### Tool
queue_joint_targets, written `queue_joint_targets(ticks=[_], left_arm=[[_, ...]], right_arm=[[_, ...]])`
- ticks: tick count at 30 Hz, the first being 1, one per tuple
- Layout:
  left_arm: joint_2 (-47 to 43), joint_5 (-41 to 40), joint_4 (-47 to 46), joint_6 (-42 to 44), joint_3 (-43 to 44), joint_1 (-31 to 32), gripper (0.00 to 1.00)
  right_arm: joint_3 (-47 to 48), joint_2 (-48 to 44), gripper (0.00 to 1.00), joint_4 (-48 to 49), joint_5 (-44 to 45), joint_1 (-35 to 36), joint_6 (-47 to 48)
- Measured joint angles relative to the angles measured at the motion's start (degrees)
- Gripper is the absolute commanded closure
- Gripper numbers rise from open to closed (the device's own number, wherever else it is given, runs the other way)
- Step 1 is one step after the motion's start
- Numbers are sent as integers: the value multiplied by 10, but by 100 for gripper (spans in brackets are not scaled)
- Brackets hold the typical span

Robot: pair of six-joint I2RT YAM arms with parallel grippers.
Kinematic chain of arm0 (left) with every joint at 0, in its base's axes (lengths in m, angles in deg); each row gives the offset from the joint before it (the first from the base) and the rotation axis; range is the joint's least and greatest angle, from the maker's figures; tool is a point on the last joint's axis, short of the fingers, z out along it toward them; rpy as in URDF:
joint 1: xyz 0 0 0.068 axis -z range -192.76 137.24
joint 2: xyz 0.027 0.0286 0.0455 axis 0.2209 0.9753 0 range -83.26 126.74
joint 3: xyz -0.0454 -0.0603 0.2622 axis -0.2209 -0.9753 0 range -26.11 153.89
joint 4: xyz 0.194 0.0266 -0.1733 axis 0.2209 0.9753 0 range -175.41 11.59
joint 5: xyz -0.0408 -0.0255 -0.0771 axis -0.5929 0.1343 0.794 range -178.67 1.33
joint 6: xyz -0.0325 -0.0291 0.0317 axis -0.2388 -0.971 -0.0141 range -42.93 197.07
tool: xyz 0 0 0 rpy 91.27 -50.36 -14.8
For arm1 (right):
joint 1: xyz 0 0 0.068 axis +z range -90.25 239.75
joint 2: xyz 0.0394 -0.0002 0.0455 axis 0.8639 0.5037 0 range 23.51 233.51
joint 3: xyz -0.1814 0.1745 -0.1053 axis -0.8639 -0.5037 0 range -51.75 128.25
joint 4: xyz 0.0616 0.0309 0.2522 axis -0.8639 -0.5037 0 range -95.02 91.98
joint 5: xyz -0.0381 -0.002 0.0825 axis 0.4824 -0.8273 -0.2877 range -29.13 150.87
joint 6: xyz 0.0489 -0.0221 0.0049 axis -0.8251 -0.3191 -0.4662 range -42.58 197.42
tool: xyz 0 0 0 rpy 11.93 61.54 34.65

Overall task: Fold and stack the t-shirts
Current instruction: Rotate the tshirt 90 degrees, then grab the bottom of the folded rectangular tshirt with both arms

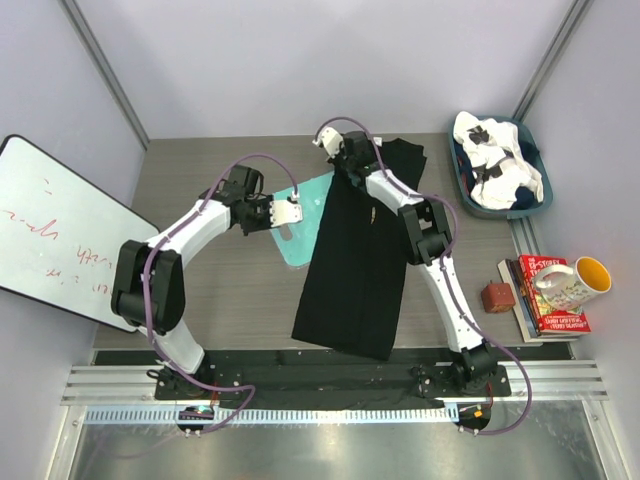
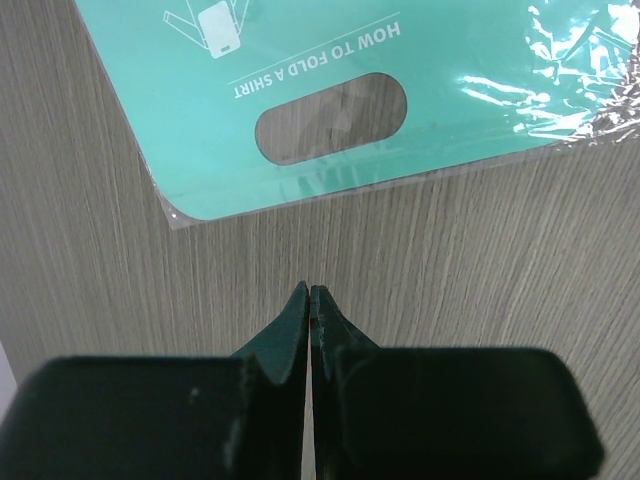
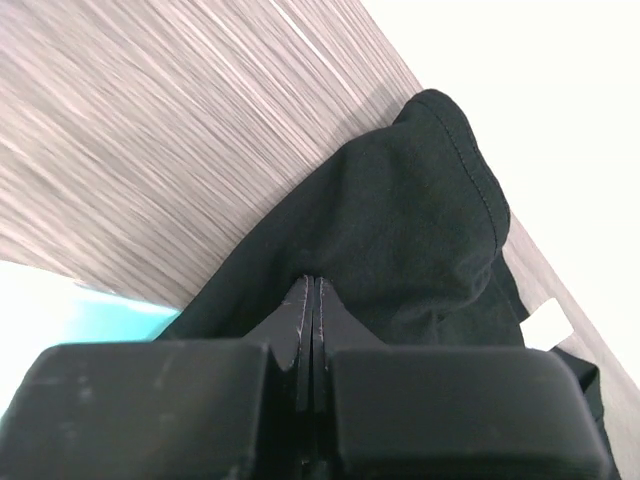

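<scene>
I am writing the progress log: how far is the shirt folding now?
Done: the black shirt lies folded into a long strip. In hand: the right gripper is shut at its far end, grip unclear; the left gripper is shut, empty. Left: shorter folds, the white shirt lying in the basket, and stacking.

Robotics lab test cell. Enclosure: plain white wall panels in metal framing; wood-grain table. Fittings: cabled left arm and right arm on an aluminium rail; whiteboard with red scribbles.
</scene>
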Motion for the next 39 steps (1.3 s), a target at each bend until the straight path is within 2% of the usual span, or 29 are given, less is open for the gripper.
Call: queue_joint_targets(ticks=[11, 15, 16, 17, 18, 19, 20, 22, 23, 24, 25, 27, 29, 32, 33, 35, 36, 38, 39], left_arm=[[7, -15, -19, -28, 0, 0, 100], [7, -20, -30, -41, 0, 0, 100], [7, -21, -35, -44, 0, 0, 100], [7, -22, -41, -47, -1, 0, 100], [7, -23, -47, -50, -2, 0, 100], [7, -24, -59, -54, -6, 0, 96], [7, -24, -71, -57, -12, 0, 91], [5, -24, -88, -60, -23, 0, 79], [4, -25, -93, -59, -26, 0, 73], [2, -23, -98, -60, -29, 0, 59], [0, -22, -104, -60, -31, 0, 52], [-5, -15, -111, -58, -31, 0, 39], [-16, 0, -118, -62, -31, 0, 38], [-36, 24, -124, -63, -31, 0, 50], [-43, 33, -125, -63, -31, 0, 77], [-51, 48, -126, -76, -31, 0, 90], [-52, 54, -127, -83, -30, 0, 86], [-50, 64, -118, -100, -23, 0, 63], [-48, 72, -103, -101, -16, 0, 62]], right_arm=[[34, 42, 99, 64, -47, 50, 64], [33, 55, 96, 112, 0, 62, 70], [32, 57, 93, 126, 16, 63, 70], [27, 59, 74, 142, 37, 64, 70], [20, 59, 63, 157, 58, 66, 68], [11, 58, 54, 174, 77, 65, 63], [0, 54, 40, 188, 96, 64, 60], [-30, 38, 31, 219, 123, 58, 53], [-54, 18, 27, 225, 135, 52, 48], [-81, -8, 25, 223, 146, 47, 44], [-91, -21, 19, 222, 152, 40, 41], [-159, -86, 14, 221, 161, 24, 33], [-242, -169, 8, 210, 160, 9, 31], [-367, -301, 3, 201, 143, -14, 38], [-411, -348, 3, 199, 135, -20, 44], [-493, -436, 3, 190, 112, -27, 58], [-530, -474, 3, 186, 96, -28, 67], [-608, -546, 2, 167, 54, -28, 96], [-648, -577, 2, 152, 30, -28, 113]])
